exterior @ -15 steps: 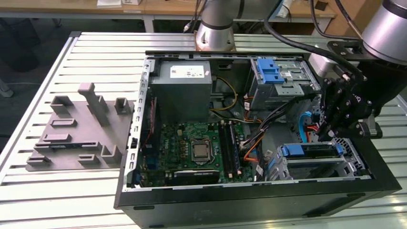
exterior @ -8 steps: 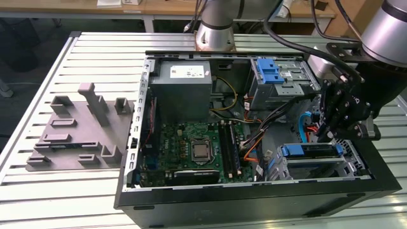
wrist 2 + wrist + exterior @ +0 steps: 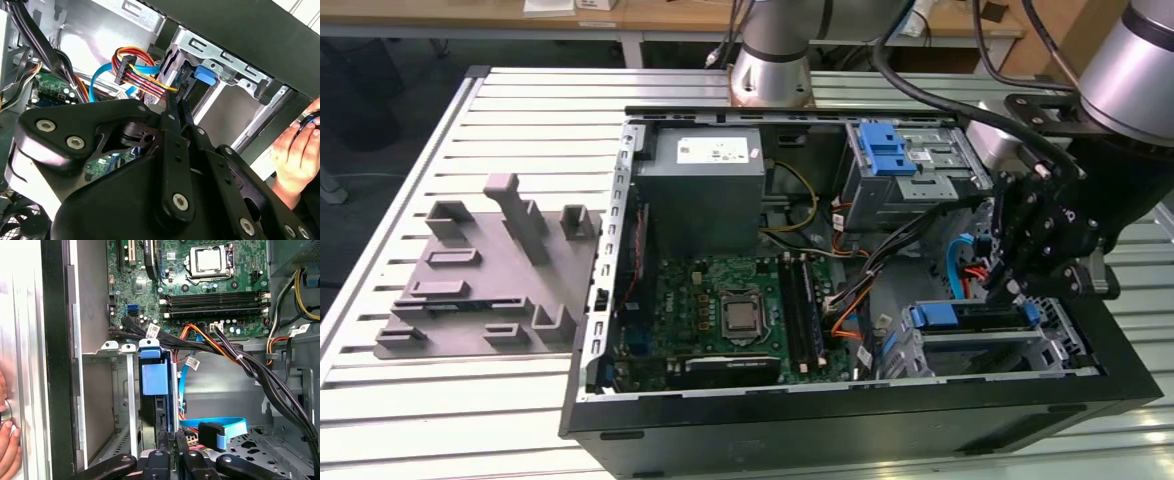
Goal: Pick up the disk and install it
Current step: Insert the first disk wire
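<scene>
Inside the open black computer case [image 3: 854,420], laid on its side on the slatted aluminium worktop [image 3: 400,400], the flat silver-grey disk with blue plastic rails [image 3: 971,318] is seen seated in the silver metal drive bay [image 3: 117,390] at the case corner on the exterior view's right, nearest the camera. In the first wrist view the disk [image 3: 156,380] is presented edge-on, its blue tab facing the green motherboard [image 3: 210,295] at the case centre. The black gripper [image 3: 1014,290] is held directly over the disk's end, inside the case; in both wrist views its tip [image 3: 170,437] [image 3: 179,100] is met at the disk's edge [image 3: 205,75]. Whether the jaws are clenched on the disk or released cannot be told. A blue flat cable [image 3: 220,425] and a bundle of red, orange and yellow wires [image 3: 137,65] are routed beside the bay. A person's hand [image 3: 295,145] is held beside the case, clear of its outer wall. A grey moulded fixture plate [image 3: 480,270] is placed on the worktop outside the case, on the exterior view's left.
</scene>
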